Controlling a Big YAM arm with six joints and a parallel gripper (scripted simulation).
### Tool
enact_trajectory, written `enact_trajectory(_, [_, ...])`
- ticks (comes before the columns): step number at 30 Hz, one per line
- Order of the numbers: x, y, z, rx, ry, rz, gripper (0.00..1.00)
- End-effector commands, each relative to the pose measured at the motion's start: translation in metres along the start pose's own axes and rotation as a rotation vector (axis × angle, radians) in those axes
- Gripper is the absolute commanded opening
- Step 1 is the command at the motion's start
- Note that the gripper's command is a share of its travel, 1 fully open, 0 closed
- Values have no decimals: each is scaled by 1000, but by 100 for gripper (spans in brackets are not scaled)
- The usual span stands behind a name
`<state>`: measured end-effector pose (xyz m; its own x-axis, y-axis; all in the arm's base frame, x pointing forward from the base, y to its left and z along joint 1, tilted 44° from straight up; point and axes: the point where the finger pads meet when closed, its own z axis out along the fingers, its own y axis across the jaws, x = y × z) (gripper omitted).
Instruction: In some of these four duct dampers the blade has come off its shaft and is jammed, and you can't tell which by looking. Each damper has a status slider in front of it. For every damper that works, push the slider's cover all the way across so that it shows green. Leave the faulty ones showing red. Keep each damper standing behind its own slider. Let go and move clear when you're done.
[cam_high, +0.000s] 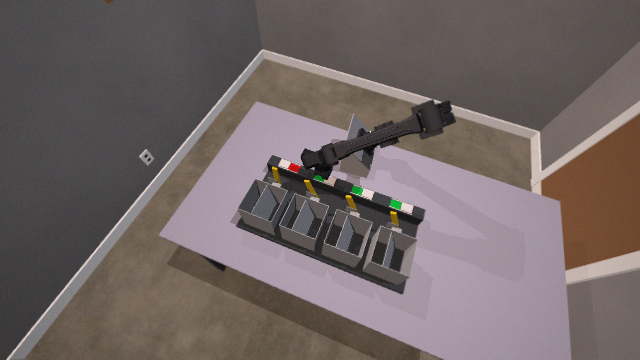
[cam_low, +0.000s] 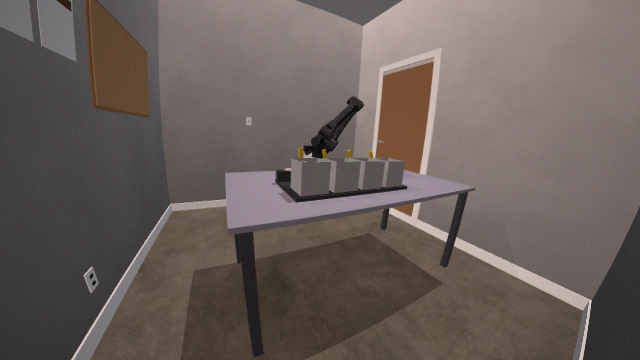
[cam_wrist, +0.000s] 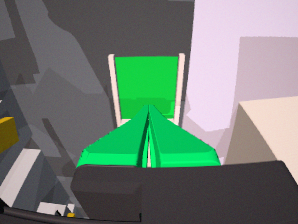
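Four grey box dampers stand in a row on a dark base (cam_high: 325, 235), each with a yellow lever, such as the second one's (cam_high: 310, 188). The slider rail runs behind them. The leftmost slider shows red (cam_high: 294, 167). The second (cam_high: 318, 177), third (cam_high: 356, 190) and fourth (cam_high: 395, 204) sliders show green, each with its pale cover beside it. My gripper (cam_high: 319, 170) is shut and empty, low over the second slider. In the wrist view its green fingers (cam_wrist: 148, 132) are pressed together just before the green window (cam_wrist: 147, 90), and the cream cover (cam_wrist: 266, 129) lies beneath them.
A grey triangular panel (cam_high: 359, 150) stands on the table behind the rail, under my arm. In the exterior view the dampers (cam_low: 345, 175) hide the sliders, and my gripper (cam_low: 315, 149) sits just behind them.
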<state>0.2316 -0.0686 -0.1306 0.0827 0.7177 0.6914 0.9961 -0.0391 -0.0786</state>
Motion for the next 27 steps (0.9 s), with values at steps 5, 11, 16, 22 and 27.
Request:
enact_trajectory(5, [-11,19,-34,-41,-32,-29,0])
enact_trajectory(11, [-12,17,-50,-37,-28,-25,0])
enact_trajectory(16, [-11,12,-48,-23,-14,-15,0])
enact_trajectory(22, [-9,17,-51,-29,-28,-35,0])
enact_trajectory(27, [-9,17,-51,-29,-28,-35,0])
